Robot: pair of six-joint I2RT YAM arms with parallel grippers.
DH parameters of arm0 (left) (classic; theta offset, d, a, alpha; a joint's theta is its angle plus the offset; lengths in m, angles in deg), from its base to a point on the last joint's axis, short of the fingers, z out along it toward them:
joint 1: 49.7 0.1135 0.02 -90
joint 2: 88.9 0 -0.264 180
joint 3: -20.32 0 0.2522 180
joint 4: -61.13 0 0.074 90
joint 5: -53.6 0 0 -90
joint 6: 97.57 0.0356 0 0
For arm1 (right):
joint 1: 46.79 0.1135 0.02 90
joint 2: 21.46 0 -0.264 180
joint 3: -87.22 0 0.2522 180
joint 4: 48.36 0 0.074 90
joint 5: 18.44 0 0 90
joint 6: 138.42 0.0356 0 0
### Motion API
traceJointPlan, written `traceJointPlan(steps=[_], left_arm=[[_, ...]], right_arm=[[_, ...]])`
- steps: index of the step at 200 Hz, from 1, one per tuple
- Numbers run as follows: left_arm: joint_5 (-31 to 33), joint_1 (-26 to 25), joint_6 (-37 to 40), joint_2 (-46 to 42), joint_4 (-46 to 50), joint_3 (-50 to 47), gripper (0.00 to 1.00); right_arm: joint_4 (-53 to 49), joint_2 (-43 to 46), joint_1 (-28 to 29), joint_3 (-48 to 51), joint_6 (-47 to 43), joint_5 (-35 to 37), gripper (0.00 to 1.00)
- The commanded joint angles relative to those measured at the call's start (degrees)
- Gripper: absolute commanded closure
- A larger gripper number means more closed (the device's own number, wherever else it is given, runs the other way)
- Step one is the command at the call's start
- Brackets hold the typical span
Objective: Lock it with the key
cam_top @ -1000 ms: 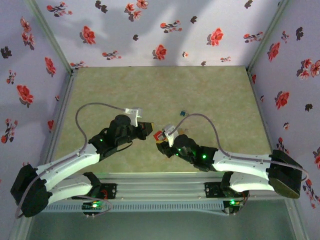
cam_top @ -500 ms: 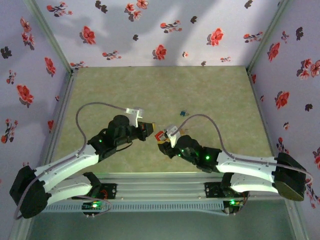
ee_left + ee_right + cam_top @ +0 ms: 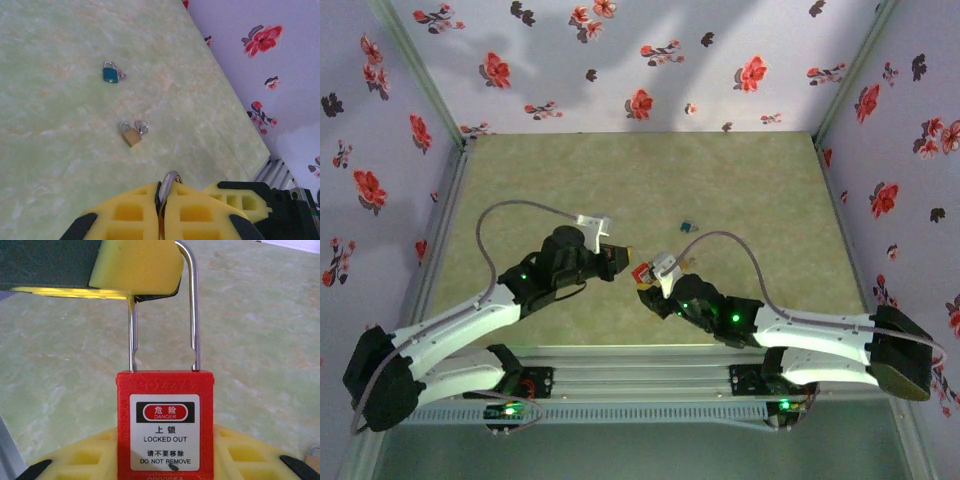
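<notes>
One red safety padlock (image 3: 165, 430) is held above the table (image 3: 720, 180) near its front, body clamped in the right gripper (image 3: 165, 460), shackle (image 3: 194, 315) top pinched in the closed left gripper (image 3: 162, 202), so a skewed push could twist it out of either grip.

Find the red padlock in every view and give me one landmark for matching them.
Top external: the red padlock is at centre, where the two arms' tips meet.
Left wrist: its steel shackle is at bottom centre, pinched in the left gripper.
Right wrist: the padlock body stands upright at lower centre, held in the right gripper.
Shared landmark: the pale green marbled table.
</notes>
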Motion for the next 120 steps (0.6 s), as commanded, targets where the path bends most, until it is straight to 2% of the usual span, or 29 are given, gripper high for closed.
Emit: traceJointPlan(steps=[1,31,100,120], left_arm=[[-4.46,-1.94,3.25,2.66,15.82,-0.84,1.00],[-4.35,-2.02,2.82,4.23,18.27,0.33,1.00],[-7.52,-3.52,4.11,3.47,17.49,0.44,1.00],[-8.31,-3.96,4.35,3.22,17.71,0.74,0.97]], right_arm=[[12.19,2.83,0.29,-2.98,-1.86,8.67,1.00],[11.68,2.60,1.20,-3.59,-2.48,9.78,1.00],[11.54,1.96,2.48,-4.95,-2.99,10.53,1.00],[11.61,1.89,2.59,-5.13,-2.85,10.34,1.00]])
